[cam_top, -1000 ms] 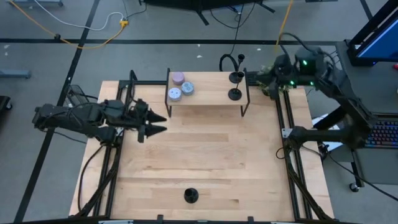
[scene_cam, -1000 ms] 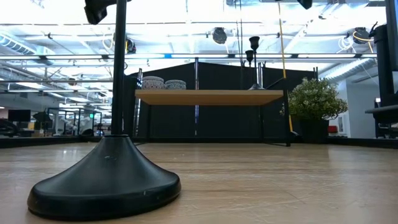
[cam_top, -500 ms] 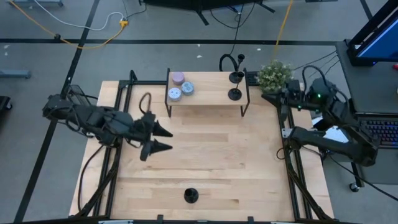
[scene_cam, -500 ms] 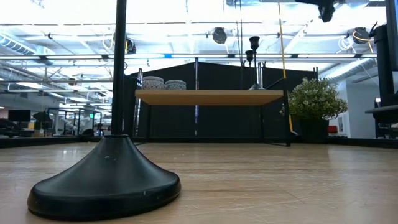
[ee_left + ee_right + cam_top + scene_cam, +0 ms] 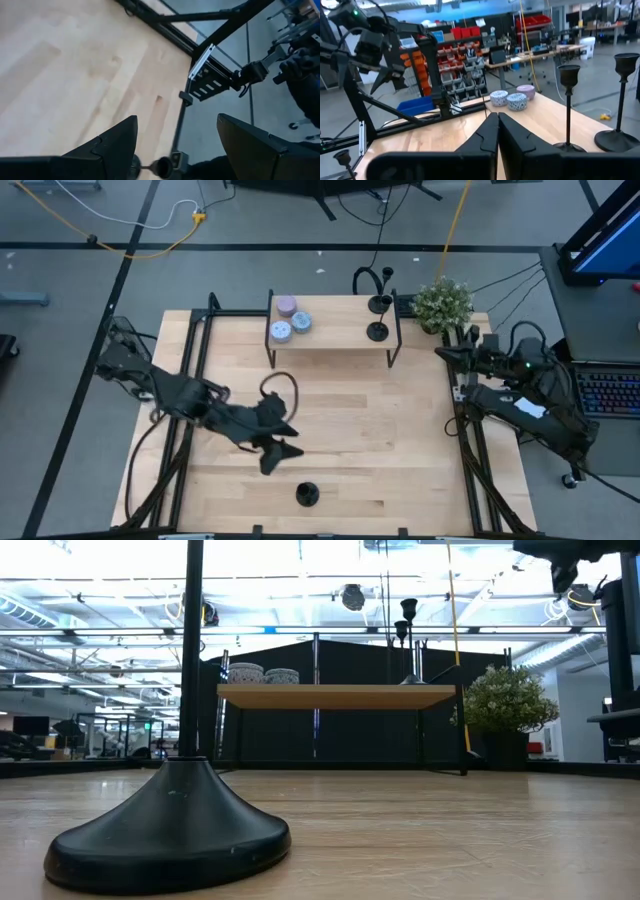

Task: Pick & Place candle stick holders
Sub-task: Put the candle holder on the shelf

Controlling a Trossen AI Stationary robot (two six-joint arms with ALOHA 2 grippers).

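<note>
One black candle stick holder [image 5: 307, 495] stands on its round base near the table's near edge; the low view shows that base [image 5: 170, 830] close up. Two more candle stick holders [image 5: 377, 331] [image 5: 381, 304] stand on the right end of the small wooden shelf [image 5: 335, 330]; they also show in the right wrist view [image 5: 568, 110] [image 5: 620, 100]. My left gripper [image 5: 292, 440] hovers open above the table's middle, just short of the near holder, whose cup top [image 5: 162, 167] shows between its fingers. My right gripper [image 5: 445, 352] is shut at the table's right edge, holding nothing.
Three round candle tins [image 5: 290, 322] sit on the shelf's left end. A potted plant [image 5: 443, 300] stands on the table's far right corner. Black frame rails [image 5: 465, 430] run along both sides of the table. Bare wood lies between the shelf and the near holder.
My left gripper has swung from the table's left side toward the near edge and the middle, closing on the holder that stands there, and has stayed open. My right gripper has drawn back from the shelf's right end toward the table's right edge and gone down, staying shut.
</note>
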